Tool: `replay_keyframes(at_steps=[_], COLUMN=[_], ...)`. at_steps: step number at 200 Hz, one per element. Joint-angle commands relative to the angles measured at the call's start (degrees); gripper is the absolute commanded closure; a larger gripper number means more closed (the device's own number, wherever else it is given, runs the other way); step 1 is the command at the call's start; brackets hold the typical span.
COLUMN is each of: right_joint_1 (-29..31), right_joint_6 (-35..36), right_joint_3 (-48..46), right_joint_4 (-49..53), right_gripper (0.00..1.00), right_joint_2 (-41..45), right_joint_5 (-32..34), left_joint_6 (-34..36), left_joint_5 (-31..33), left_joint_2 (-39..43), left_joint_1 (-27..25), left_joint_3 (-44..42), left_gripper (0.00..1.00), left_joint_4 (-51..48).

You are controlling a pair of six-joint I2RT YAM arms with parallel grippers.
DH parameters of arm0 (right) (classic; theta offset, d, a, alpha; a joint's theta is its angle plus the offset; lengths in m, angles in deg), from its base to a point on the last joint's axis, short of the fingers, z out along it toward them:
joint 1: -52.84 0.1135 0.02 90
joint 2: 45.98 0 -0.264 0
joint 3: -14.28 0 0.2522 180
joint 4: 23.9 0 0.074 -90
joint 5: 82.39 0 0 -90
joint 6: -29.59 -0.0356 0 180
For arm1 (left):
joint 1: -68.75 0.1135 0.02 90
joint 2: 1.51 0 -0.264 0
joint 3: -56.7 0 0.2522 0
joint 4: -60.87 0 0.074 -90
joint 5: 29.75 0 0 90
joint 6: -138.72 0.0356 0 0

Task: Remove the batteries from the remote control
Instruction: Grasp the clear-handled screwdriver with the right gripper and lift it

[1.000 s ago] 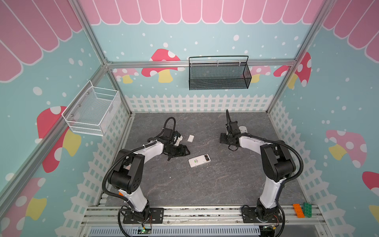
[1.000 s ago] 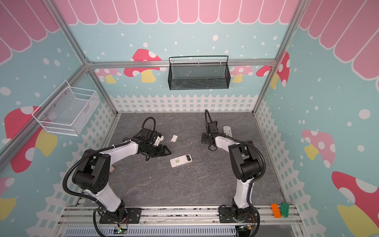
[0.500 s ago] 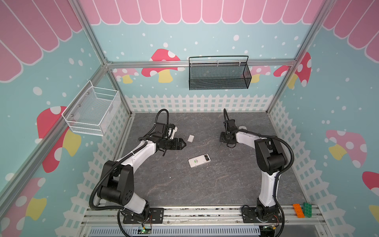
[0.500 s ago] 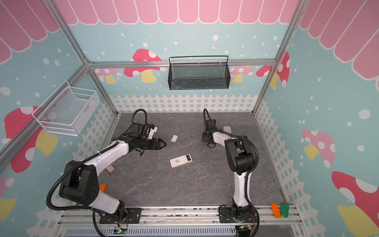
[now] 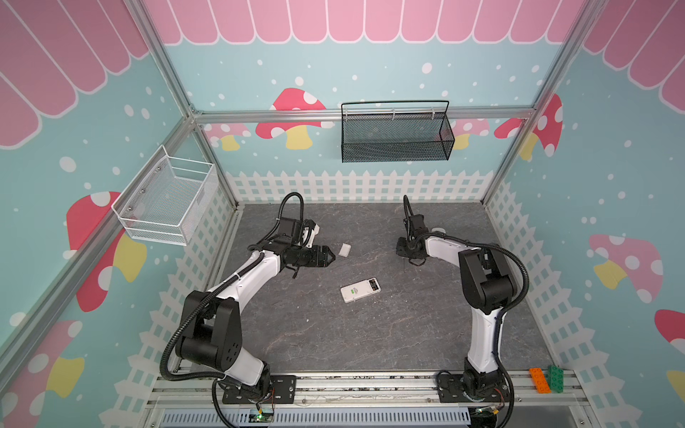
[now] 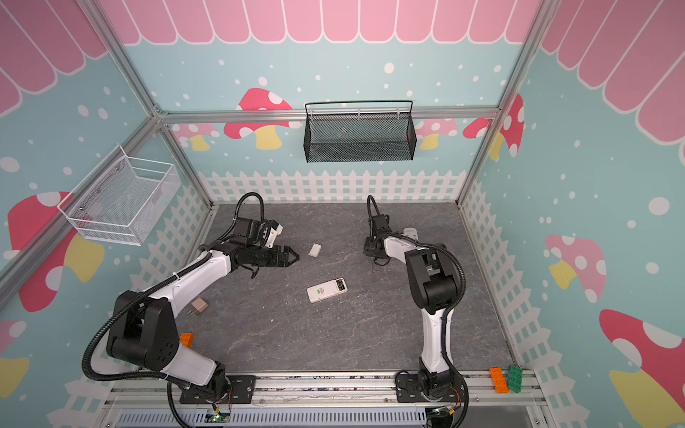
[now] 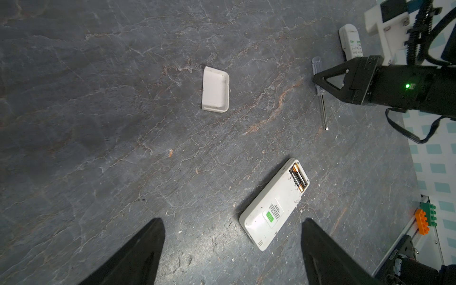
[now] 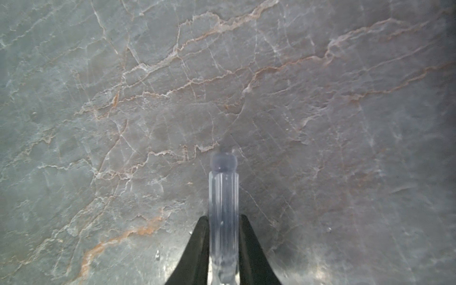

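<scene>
One table [image 5: 370, 333]: dark grey slate surface, everything lies on it.
Left gripper [image 6: 294, 256]: held over the table, left of the middle; its fingers are wide apart and hold nothing. The remote control lies near it, toward the front.
Right gripper [image 8: 223, 219]: low at the table on the right side; its fingers are pressed together on the clear handle of the screwdriver.
Remote control [image 5: 360, 290]: white, lying back side up near the middle of the table, well apart from the right gripper; the battery compartment at one end is uncovered.
Second remote [image 7: 350, 42]: white, buttons up, just behind the right arm.
Screwdriver [image 7: 322, 108]: thin metal shaft points out from the right gripper, flat along the table.
Battery cover [image 7: 215, 90]: small white lid, inner side up, alone between the two grippers.
Batteries [image 7: 299, 178]: two, side by side inside the uncovered compartment of the remote control.
</scene>
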Motion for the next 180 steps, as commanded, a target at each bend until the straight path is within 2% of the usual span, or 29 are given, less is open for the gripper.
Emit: replay_keyframes(at_steps=[1, 28, 47, 72, 90, 109, 138, 142, 180], right_joint_1=[-0.30, -0.96, -1.81, -3.61, -4.66, -5.08, -5.35, -5.34, -5.44], right_joint_6=[-0.83, -2.24, -4.70, -12.50, -19.45, -25.82, -35.35, -36.52, -45.63], right_joint_3=[-0.84, -0.98, -3.83, -11.53, -19.22, -25.63, -33.93, -35.06, -41.90], right_joint_4=[0.97, 0.20, -3.84, -12.33, -22.28, -31.83, -46.06, -47.92, -59.00], right_gripper=[0.82, 0.83, 0.84, 0.84, 0.83, 0.84, 0.86, 0.87, 0.89], right_joint_2=[0.16, 3.51, 8.49, 18.38, 25.28, 31.03, 38.01, 38.69, 43.15], right_joint_5=[0.22, -0.99, -2.44, -6.25, -8.41, -9.11, -9.52, -9.28, -8.73], left_joint_6=[0.79, 1.23, 2.87, 2.21, 0.46, -4.00, -15.40, -16.44, -25.15], left_joint_5=[-0.39, -2.43, -4.78, -7.39, -9.44, -11.26, -14.31, -14.82, -16.68], left_joint_2=[0.22, -0.92, -2.50, -4.43, -6.16, -7.49, -10.42, -10.70, -15.88], left_joint_1=[0.18, -0.31, -1.18, -3.00, -5.02, -7.18, -9.74, -11.40, -17.49], left_joint_3=[2.89, 6.85, 10.06, 13.50, 16.43, 17.02, 17.04, 16.93, 19.84], left_gripper=[0.13, 0.14, 0.14, 0.14, 0.14, 0.15, 0.18, 0.19, 0.21], left_joint_4=[-1.35, -1.49, -0.68, 3.49, 5.88, 11.26, 20.51, 22.27, 31.53])
